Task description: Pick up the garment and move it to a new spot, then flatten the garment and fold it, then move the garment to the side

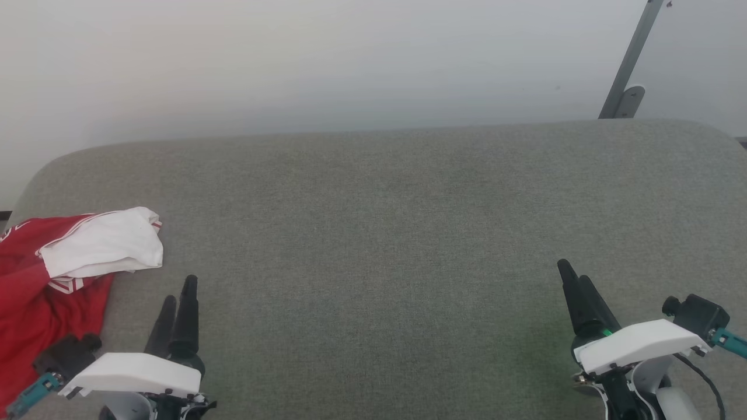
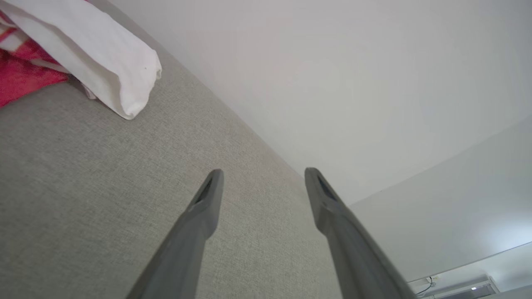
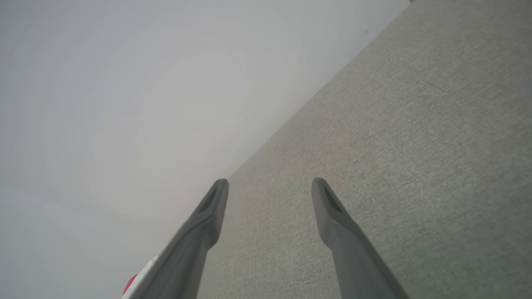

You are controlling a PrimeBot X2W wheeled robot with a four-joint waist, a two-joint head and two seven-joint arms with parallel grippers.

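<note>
1. You have a wide grey fabric-covered surface (image 1: 373, 233) with rounded far corners in front of you; it spans almost the full width of the head view.
2. Behind it stands a plain pale wall (image 1: 292, 58).
3. The garment (image 1: 35, 303) lies crumpled at the surface's far left edge, on your left side; its red body runs out of the head view, and a white sleeve (image 1: 105, 245) with red-and-white striped trim is bunched on top.
4. Your left gripper (image 1: 180, 289) sits at the lower left, just right of the garment and not touching it; its two dark fingers are spread apart with nothing between them, as the left wrist view makes plain.
5. Your right gripper (image 1: 573, 272) sits at the lower right, well apart from the garment; it too is released and empty, over bare fabric.
6. A slanted grey metal strut (image 1: 633, 58) rises against the wall at the upper right.
</note>
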